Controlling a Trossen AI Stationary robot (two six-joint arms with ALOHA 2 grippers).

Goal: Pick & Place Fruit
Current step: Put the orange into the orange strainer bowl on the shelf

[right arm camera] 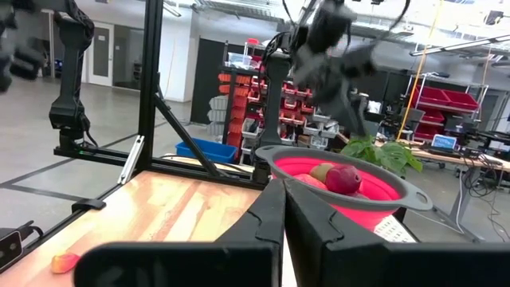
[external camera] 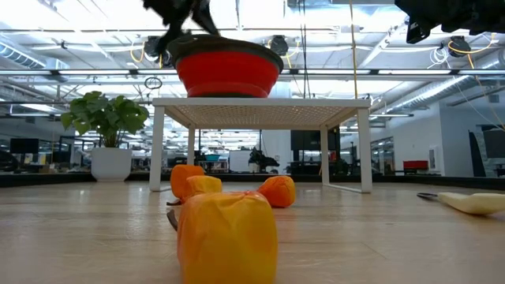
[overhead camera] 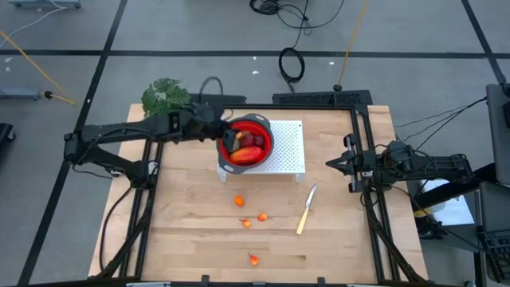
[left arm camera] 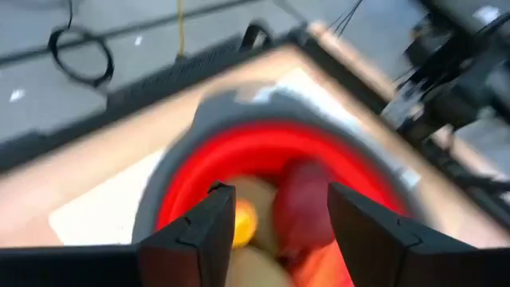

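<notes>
The left hand (overhead camera: pixel 225 134) hovers over the near-left rim of the red bowl (overhead camera: pixel 267 131), its fingers (left arm camera: pixel 203 231) spread apart with nothing between them. Directly below them, in the left wrist view, a small orange fruit (left arm camera: pixel 243 223) lies in the bowl beside a dark red round fruit (left arm camera: pixel 303 209); the picture is smeared, so whether that orange piece has only just been let go is a guess, though the parted, empty fingers poised above the bowl fit a drop-off rather than a pick.

The bowl stands on a small white perforated stand (overhead camera: pixel 291 155) near the back of the worktop (overhead camera: pixel 191 231), which lifts it clear of the loose pieces and gives the arm a fixed target. Inside it, the high view shows the dark red fruit (overhead camera: pixel 249 141) with the long red-orange-yellow piece (overhead camera: pixel 243 154) below it, plus paler pieces toward the left hand that cannot be told apart.

Four tiny orange fruits remain on the bare wood in front of the stand: one nearest it (overhead camera: pixel 238 201), two close together (overhead camera: pixel 246 223) (overhead camera: pixel 263 217), and one nearest the front edge (overhead camera: pixel 254 259). A pale-handled knife (overhead camera: pixel 306 212) lies to their right, apart from them.

The right hand (overhead camera: pixel 333 164) waits at the worktop's right edge, fingers pressed together and empty. By my reading the task is more than half done.
</notes>
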